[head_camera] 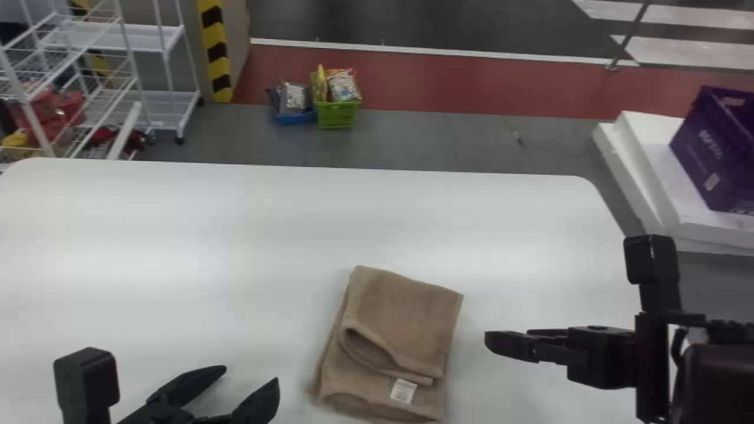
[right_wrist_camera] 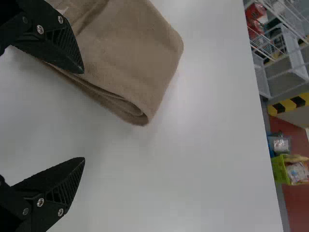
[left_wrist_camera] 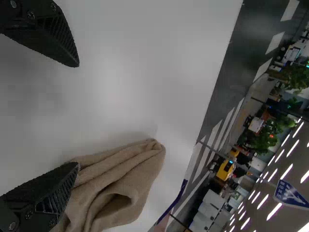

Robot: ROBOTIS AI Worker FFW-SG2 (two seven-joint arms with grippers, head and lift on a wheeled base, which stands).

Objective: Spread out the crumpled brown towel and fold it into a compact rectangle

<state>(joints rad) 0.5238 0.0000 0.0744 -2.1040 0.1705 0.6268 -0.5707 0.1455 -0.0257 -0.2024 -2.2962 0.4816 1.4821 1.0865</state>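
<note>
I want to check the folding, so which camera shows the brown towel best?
The head view: it shows the towel nearly whole, with its layered folds and white label. The left wrist view shows its loose folds around an opening; the right wrist view shows a smoother part with a layered corner.

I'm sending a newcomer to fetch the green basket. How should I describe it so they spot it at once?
From the white table, look past its far edge to where the grey floor meets a red strip. The green basket sits there, just right of a blue container in the head view. Unlike that neighbour, it's bright green, with something yellow sticking up.
</note>
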